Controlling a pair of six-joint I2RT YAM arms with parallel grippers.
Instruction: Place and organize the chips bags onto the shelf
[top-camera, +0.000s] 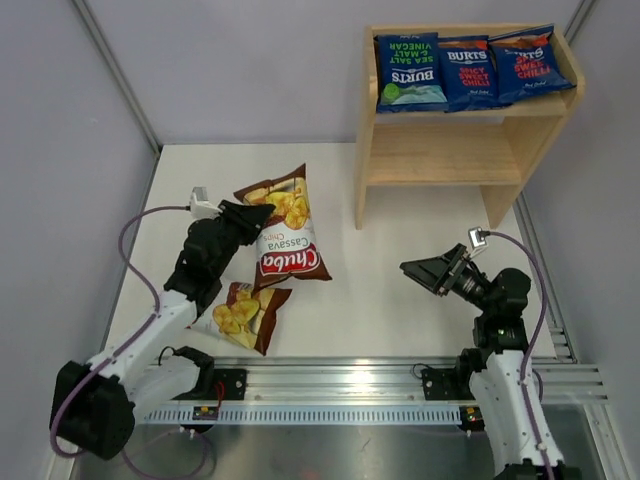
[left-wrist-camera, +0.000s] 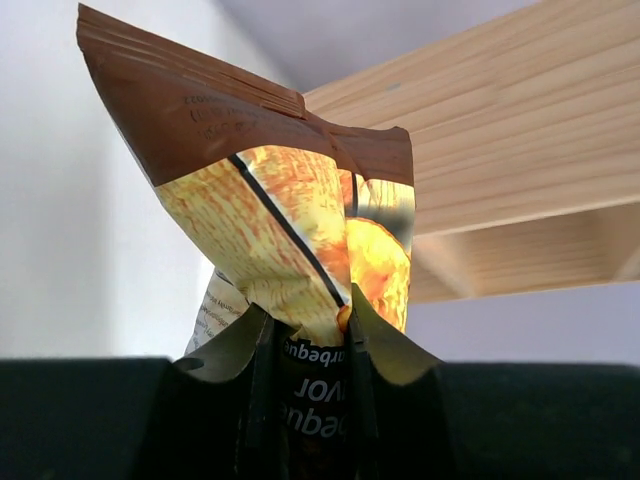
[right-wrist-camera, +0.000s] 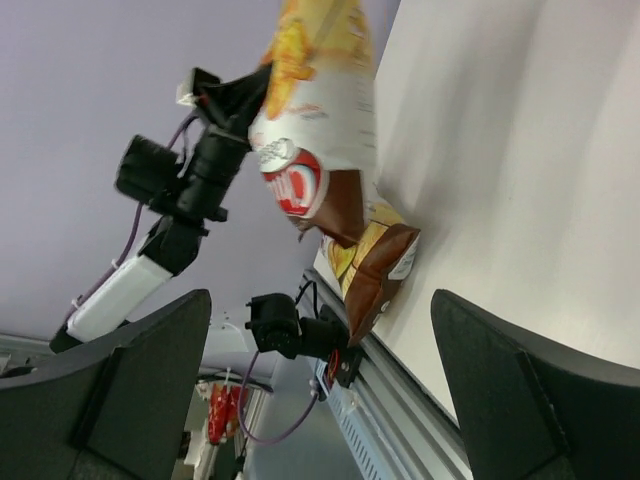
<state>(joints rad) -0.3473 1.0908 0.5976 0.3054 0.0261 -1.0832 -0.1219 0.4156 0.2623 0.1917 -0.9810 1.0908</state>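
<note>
Seen from above, the left tool (top-camera: 258, 214) is clamped on the side edge of a large Chuba bag (top-camera: 288, 240), which stretches away from it towards the right tool (top-camera: 418, 268). The right wrist's view shows that this bag hangs in the air, clear of the desk (right-wrist-camera: 520, 150). Its brown end dangles just over the second Chuba bag (right-wrist-camera: 375, 270), which lies flat on the desk below the left tool. I can't tell whether the two bags touch. The left wrist's view gives the grip up close: both fingers (left-wrist-camera: 230, 350) pinch crumpled foil, and the bag rises above them with the shelf (left-wrist-camera: 520, 130) behind it. The right tool stands wide open and holds nothing.

The held bag reads "Chuba" in a red logo, with "Cassava Chips" above it. Upside-down lettering between the left tool's fingers is partly cut off but can be read as "barbeque" and "flavor".

Far beyond the right tool, three blue bags lie side by side on the top tier of the shelf. One is a green-lettered Burts bag (top-camera: 410, 70) marked "SEA SALT & MALT VINEGAR". Next to it are a middle Burts bag (top-camera: 467, 72) and an end Burts bag (top-camera: 530, 62), both in red "SWEET CHILLI" print.

The desk is plain white, and the walls (top-camera: 60, 120) are pale grey. A metal rail (top-camera: 340, 385) runs along the near edge of the desk.
</note>
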